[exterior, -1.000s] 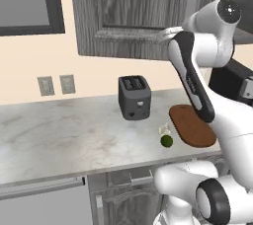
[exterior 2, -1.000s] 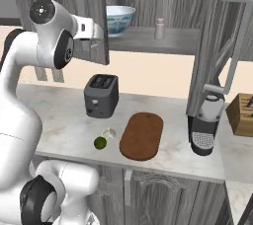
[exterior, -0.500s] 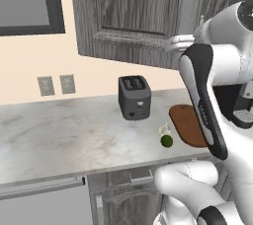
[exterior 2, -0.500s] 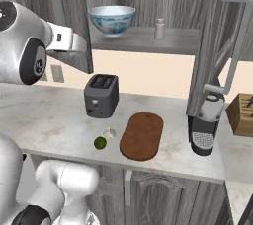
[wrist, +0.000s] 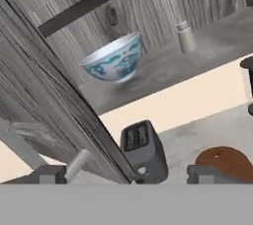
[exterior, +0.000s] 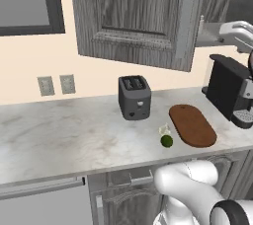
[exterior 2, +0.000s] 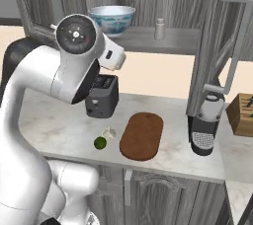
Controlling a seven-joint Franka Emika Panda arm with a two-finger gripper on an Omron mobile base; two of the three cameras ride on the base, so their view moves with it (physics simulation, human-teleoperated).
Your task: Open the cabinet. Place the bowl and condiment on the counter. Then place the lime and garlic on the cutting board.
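The cabinet (exterior 2: 163, 2) stands with both doors swung out, its left door (exterior: 143, 17) hanging over the toaster. On its shelf sit the blue-and-white bowl (exterior 2: 112, 19) (wrist: 114, 58) and, to its right, the small beige condiment (exterior 2: 159, 29) (wrist: 186, 36). Down on the marble counter (exterior: 74, 137) the lime (exterior: 167, 141) (exterior 2: 100, 143) and the garlic (exterior: 164, 130) (exterior 2: 108, 132) lie just left of the dark oval cutting board (exterior: 191, 125) (exterior 2: 142, 135) (wrist: 225, 160). My gripper (wrist: 131, 174) is open, holding nothing, and the left door's edge runs between its fingertips (wrist: 49, 174), with the silver handle (wrist: 79, 162) close by.
A dark toaster (exterior: 134, 96) (exterior 2: 101, 101) stands behind the lime. A coffee machine (exterior: 230, 91) (exterior 2: 205, 130) is right of the board, a knife block (exterior 2: 242, 115) beyond it. The right door's bar handle (exterior 2: 237, 36) juts out over the coffee machine. My arm's bulk fills the left of the right base view.
The gripper has gone from shut to open. The arm has swung to the right, close by the left door's handle.
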